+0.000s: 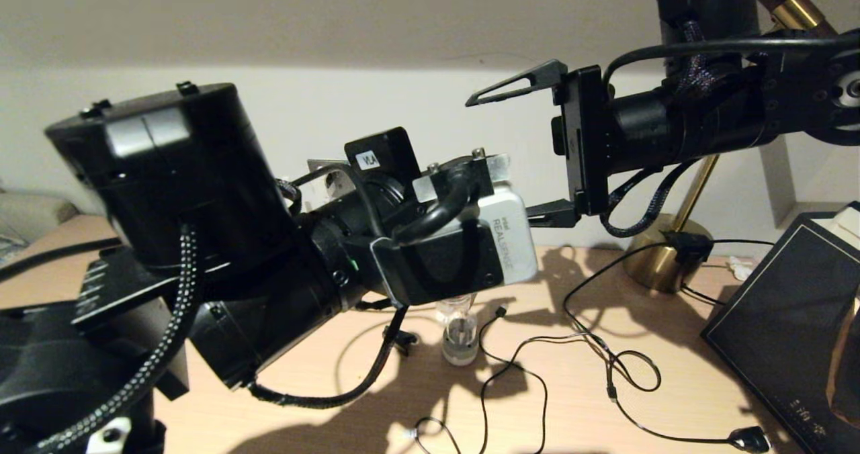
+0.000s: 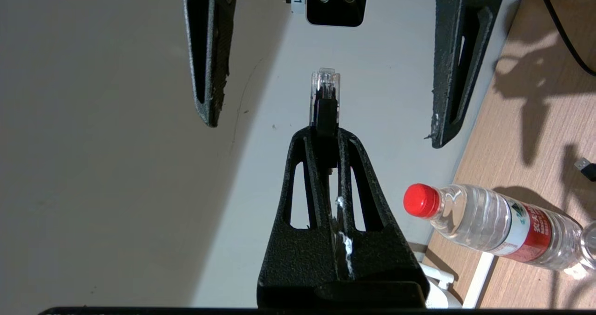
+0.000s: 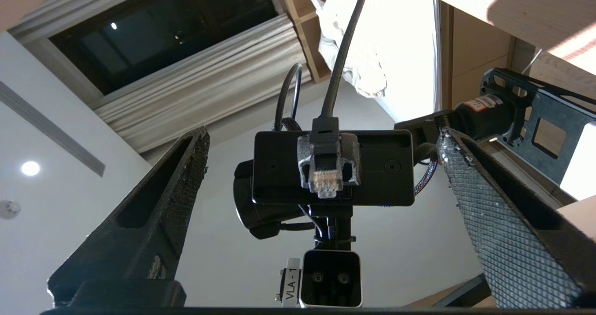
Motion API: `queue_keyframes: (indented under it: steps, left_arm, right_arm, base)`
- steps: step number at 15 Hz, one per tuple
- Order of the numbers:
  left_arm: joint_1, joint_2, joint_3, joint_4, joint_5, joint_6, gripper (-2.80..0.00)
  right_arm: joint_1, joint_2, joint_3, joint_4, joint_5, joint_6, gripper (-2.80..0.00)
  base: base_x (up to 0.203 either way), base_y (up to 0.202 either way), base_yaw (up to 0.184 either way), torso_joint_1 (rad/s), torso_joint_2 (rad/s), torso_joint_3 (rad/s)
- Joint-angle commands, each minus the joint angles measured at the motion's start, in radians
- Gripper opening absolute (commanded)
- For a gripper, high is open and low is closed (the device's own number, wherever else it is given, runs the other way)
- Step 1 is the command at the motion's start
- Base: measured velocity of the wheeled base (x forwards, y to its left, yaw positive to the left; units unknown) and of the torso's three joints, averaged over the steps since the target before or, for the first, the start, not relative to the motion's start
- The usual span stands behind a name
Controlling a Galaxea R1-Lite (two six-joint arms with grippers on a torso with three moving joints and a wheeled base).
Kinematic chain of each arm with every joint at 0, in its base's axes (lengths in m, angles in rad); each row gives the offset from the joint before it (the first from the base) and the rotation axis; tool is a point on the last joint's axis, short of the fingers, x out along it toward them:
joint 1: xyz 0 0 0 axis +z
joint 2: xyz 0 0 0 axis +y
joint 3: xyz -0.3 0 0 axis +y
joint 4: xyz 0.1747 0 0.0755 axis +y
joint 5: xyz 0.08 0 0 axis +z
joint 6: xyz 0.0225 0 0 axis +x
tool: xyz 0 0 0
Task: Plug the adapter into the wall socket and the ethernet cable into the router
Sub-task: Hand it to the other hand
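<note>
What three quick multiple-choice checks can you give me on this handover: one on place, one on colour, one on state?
1. Where is the ethernet plug?
A. Lying on the desk
B. In the left end effector
C. Seated in the router

2. What colour is the bottle cap?
A. Blue
B. White
C. Red

3. How is the right end effector?
A. Open
B. Shut on the plug
C. Shut on the bottle

Answers: 1 B, the plug's clear tip sticks out between the closed left fingers. 2 C, the cap shows red in the left wrist view. 3 A, its fingers stand wide apart on either side of the plug, touching nothing.
</note>
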Motion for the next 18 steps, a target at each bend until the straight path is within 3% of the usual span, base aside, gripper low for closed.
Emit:
queue_keyframes:
  steps: [1,13,14,18]
  left_arm:
    - [0.002,-0.003,0.01,-0.006,0.001,0.007,-2.8]
    - [0.031,-0.017,0.029,-0.018,-0.014,0.005,-2.8]
    - [0.031,-0.015,0.029,-0.018,-0.014,0.005,-2.8]
    - [0.029,0.006,0.006,-0.02,-0.014,0.005,-2.8]
  right_arm:
    - [-0.001,-0.004,0.003,0.002,0.008,0.008,0.0]
    - [0.001,-0.007,0.006,0.002,0.011,0.005,0.0]
    - [0.002,-0.006,0.005,0.002,0.011,0.005,-2.8]
    - [0.005,-0.005,0.004,0.0,0.011,0.002,-2.8]
  base:
    - [0.0,0.0,0.0,0.0,0.0,0.0]
    - [0.0,0.0,0.0,0.0,0.0,0.0]
    - [0.0,0.0,0.0,0.0,0.0,0.0]
    - [0.0,0.0,0.0,0.0,0.0,0.0]
